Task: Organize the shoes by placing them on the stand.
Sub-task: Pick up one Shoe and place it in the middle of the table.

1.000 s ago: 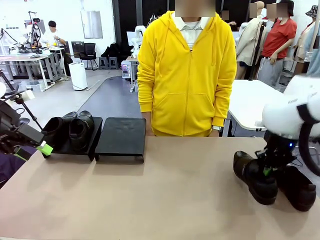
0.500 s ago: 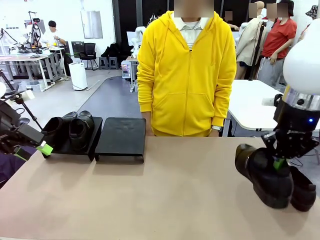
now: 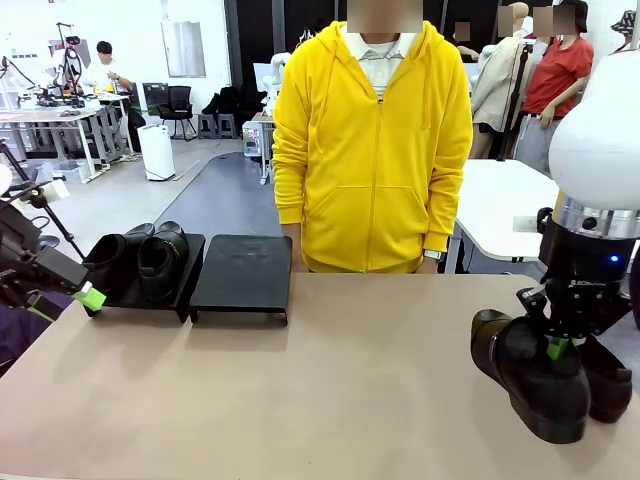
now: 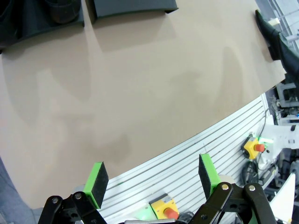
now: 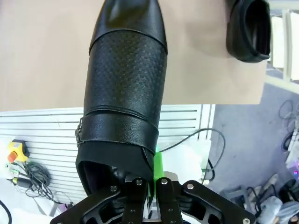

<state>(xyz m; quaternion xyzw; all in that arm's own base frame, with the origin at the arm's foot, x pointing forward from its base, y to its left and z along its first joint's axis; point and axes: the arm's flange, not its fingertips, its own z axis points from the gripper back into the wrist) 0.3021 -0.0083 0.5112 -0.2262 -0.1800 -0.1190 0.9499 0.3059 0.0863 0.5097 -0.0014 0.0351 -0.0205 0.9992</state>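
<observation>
Your right claw was clamped on a shoe at its heel rim, toe pointing away over the tan table; your left claw stood wide, empty. Two shoes sat on the stand, left tray, desks behind.

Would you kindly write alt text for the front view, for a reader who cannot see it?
The robot's right hand is shut on the rim of a black shoe at the table's right side, a second shoe beside it. At far left, two shoes sit on the stand's left tray, the right tray bare. A person in a yellow hoodie stands opposite.
</observation>
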